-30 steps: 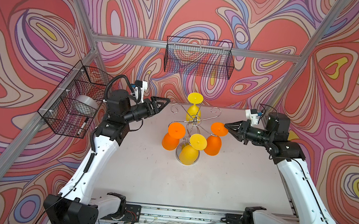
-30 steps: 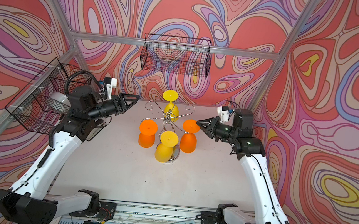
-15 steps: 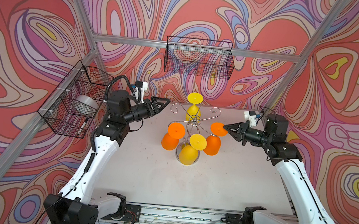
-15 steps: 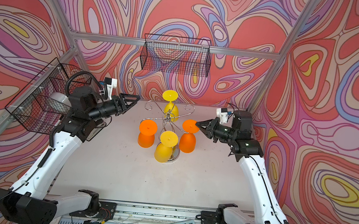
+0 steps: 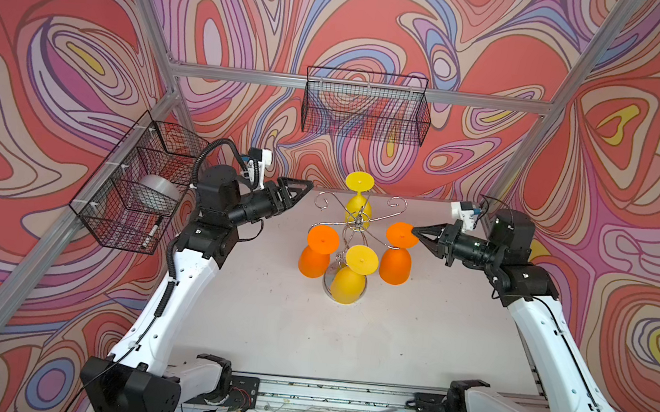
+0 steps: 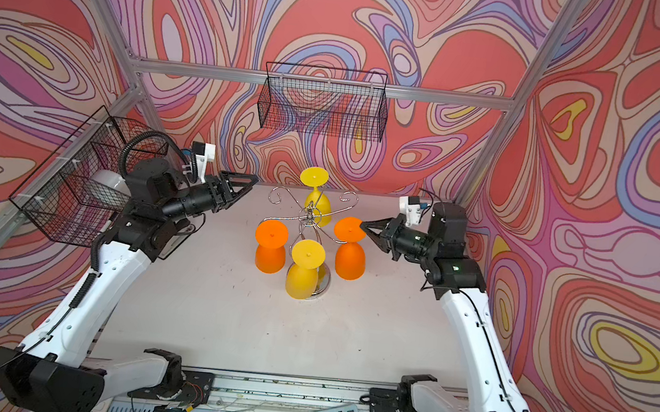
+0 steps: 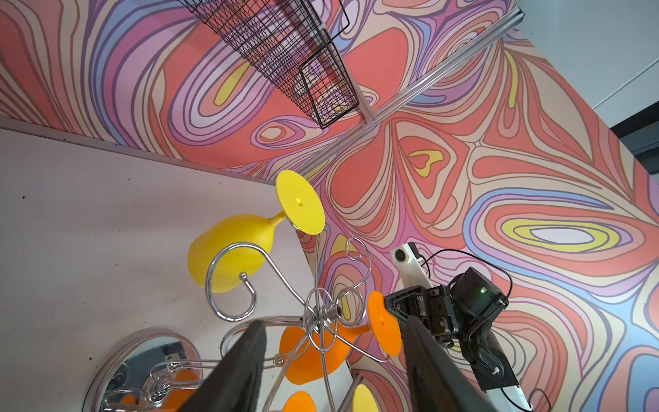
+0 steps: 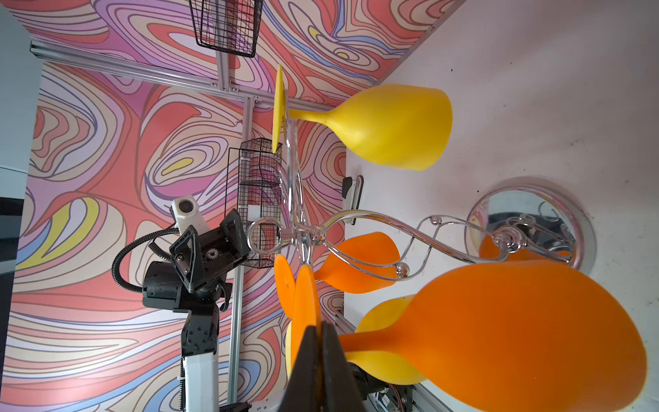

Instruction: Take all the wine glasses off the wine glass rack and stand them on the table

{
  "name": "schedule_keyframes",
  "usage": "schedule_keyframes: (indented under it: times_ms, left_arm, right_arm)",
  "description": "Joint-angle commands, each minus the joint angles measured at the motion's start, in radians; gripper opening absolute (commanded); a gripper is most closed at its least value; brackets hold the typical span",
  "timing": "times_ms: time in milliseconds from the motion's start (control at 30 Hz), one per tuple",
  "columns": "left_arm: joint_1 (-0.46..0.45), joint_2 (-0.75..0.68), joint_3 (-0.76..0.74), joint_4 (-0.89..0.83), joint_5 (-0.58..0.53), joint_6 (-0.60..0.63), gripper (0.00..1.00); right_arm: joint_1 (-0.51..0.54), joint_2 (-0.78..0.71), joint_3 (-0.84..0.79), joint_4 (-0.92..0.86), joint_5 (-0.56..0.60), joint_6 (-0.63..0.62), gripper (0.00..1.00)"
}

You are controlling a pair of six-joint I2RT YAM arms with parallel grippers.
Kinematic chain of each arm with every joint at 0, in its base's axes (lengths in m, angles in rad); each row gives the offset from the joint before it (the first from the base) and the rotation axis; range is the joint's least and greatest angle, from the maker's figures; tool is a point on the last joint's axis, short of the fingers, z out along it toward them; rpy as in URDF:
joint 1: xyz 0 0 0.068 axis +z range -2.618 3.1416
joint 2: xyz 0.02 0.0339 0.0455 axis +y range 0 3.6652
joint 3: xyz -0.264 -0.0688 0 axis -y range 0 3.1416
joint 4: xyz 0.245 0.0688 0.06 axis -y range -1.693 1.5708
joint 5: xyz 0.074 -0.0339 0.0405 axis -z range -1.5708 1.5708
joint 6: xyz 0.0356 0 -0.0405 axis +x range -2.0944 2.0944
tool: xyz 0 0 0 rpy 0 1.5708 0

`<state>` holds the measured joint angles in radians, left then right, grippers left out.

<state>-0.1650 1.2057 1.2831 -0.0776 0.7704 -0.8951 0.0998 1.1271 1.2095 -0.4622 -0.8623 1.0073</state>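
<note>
Orange wine glass [image 5: 395,264] hangs inverted on the right side of the wine glass rack [image 5: 355,223], right gripper [image 5: 417,236] pinching its foot disc [image 5: 398,234] (left gripper [image 5: 306,185] spread, idle), so grasp looks done, unhooking left.

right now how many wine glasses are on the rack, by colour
orange wine glasses: 2
yellow wine glasses: 2
total: 4
</note>
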Motion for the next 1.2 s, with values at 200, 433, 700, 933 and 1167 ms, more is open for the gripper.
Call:
schedule_keyframes:
  times_ms: [200,433,700,933,1167]
  left_arm:
    - [-0.003,0.002,-0.016,0.051,0.021,-0.016,0.62]
    - [-0.005,0.000,-0.021,0.040,0.014,-0.002,0.62]
    - [-0.008,-0.002,-0.030,0.027,0.006,0.015,0.62]
    - [-0.013,-0.003,-0.030,0.010,-0.003,0.033,0.62]
    - [-0.021,0.007,-0.031,0.015,-0.006,0.037,0.62]
  right_arm:
    - [-0.002,-0.029,-0.021,0.065,-0.029,0.025,0.00]
    - [-0.002,-0.045,-0.009,0.063,-0.024,0.025,0.00]
    - [-0.003,-0.052,0.014,0.051,-0.016,0.021,0.00]
    - [-0.003,-0.059,0.016,0.026,-0.023,0.013,0.00]
    - [-0.002,-0.084,-0.001,0.016,-0.032,0.005,0.00]
